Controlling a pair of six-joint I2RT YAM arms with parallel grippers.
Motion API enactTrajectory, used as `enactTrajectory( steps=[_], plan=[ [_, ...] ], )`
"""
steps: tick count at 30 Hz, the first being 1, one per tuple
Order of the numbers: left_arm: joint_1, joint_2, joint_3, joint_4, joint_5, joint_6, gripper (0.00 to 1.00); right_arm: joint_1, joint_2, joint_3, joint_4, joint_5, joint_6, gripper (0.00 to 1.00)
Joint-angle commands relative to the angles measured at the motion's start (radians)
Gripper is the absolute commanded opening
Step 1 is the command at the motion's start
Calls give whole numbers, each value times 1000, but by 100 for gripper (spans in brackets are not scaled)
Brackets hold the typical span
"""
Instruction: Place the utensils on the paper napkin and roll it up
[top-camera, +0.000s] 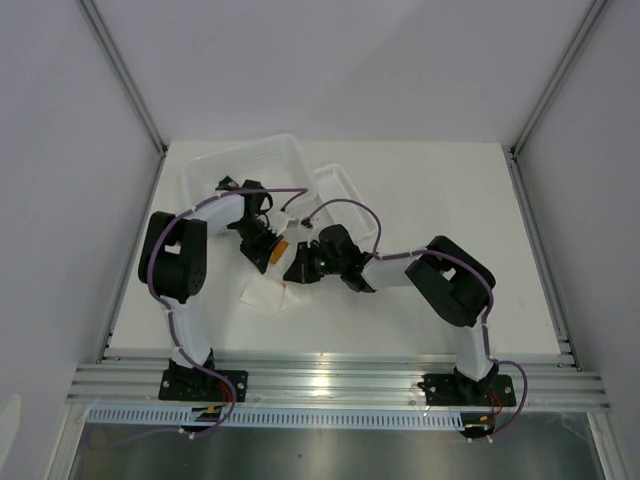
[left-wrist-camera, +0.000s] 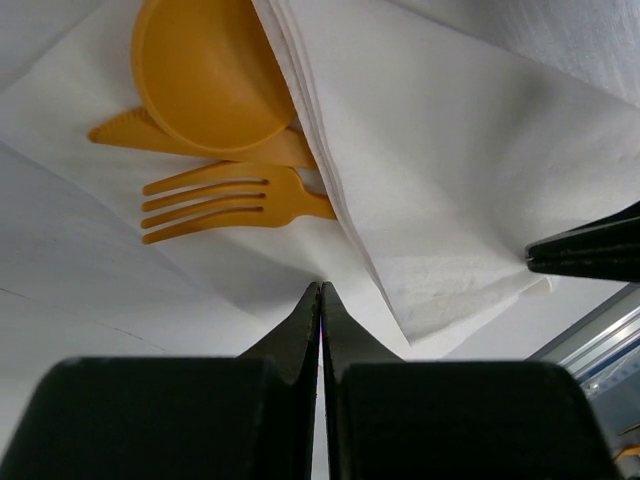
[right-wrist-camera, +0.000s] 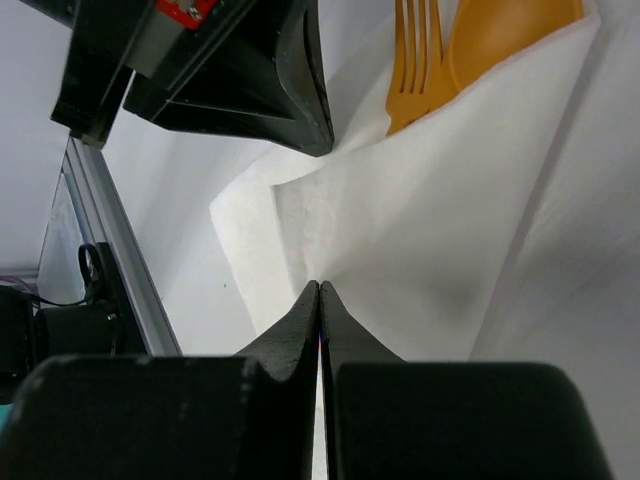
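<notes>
1. The left gripper (left-wrist-camera: 320, 290) has its jaws pressed fully together, tips on the paper napkin (left-wrist-camera: 450, 180). No creases run to the tips, so no ply appears to be pinched.
2. The right gripper (right-wrist-camera: 320, 288) is likewise closed flat. Its tips sit at a raised fold of the napkin, apparently nipping it.
3. Just beyond the left tips, a flap covers the handles of the utensils (left-wrist-camera: 275, 150). The fork (left-wrist-camera: 225, 205) is nearest, with the knife (left-wrist-camera: 120, 130) and spoon (left-wrist-camera: 200, 70) past it, all heads bare.
4. Risk: should both claws grip thin paper close together, opposed pulls would tear it.
5. Risk: a loose roll would let the pieces slide out at the bare heads, and a slipped ply would unfold the flap.
6. Farthest are the white trays (top-camera: 270, 150), which a wide swing could strike.
</notes>
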Motion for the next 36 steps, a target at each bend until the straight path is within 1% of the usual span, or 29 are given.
enactTrajectory(
  steps=[1,4,5,6,8,9,11,12,14,15,17,18,19,20,21,23,24,29,31,34,35,36],
  plan=[
    [5,-27,1,20,-4,2,1,10,38,54,36,-12,2,0],
    [5,-62,-1,33,14,9,1,9,74,73,23,-27,18,0],
    [5,-78,-8,44,19,15,2,9,90,80,20,-32,21,0],
    [5,-113,-33,59,20,24,9,10,97,84,7,-35,30,0],
    [5,-153,-57,119,11,60,15,9,106,90,0,-35,35,0],
    [5,-186,-94,139,-1,74,21,7,112,90,-6,-34,39,0],
    [5,-217,-122,188,-26,132,25,9,120,95,-7,-34,48,0],
    [3,-234,-166,204,-33,158,27,6,123,100,-7,-37,51,0],
    [3,-295,-202,271,-41,242,29,4,136,110,-10,-52,62,0],
    [2,-323,-278,297,-36,312,30,4,141,112,-9,-57,67,0],
    [-6,-419,-333,354,-13,401,33,4,143,106,-1,-58,81,0],
    [-12,-455,-437,419,-9,495,34,2,143,104,2,-58,85,0],
    [-30,-528,-503,456,-6,544,35,1,143,104,2,-58,90,0],
    [-43,-564,-536,498,-10,586,37,1,143,104,4,-63,96,0],
    [-55,-594,-627,580,-12,665,38,1,143,104,8,-64,100,0],
    [-93,-662,-688,657,-7,718,38,-4,146,104,14,-70,111,0],
    [-106,-670,-708,684,-3,759,39,-4,146,103,14,-69,114,0],
    [-169,-624,-746,855,-32,799,39,-14,155,98,27,-78,139,0],
    [-182,-590,-760,895,-52,865,39,-16,155,97,28,-77,145,0],
    [-186,-561,-734,864,-62,896,39,-16,152,92,33,-77,151,0],
    [-186,-559,-710,800,-62,910,39,-14,149,92,33,-77,151,0],
    [-186,-561,-705,770,-58,942,39,-16,146,92,31,-77,151,0]
  ],
)
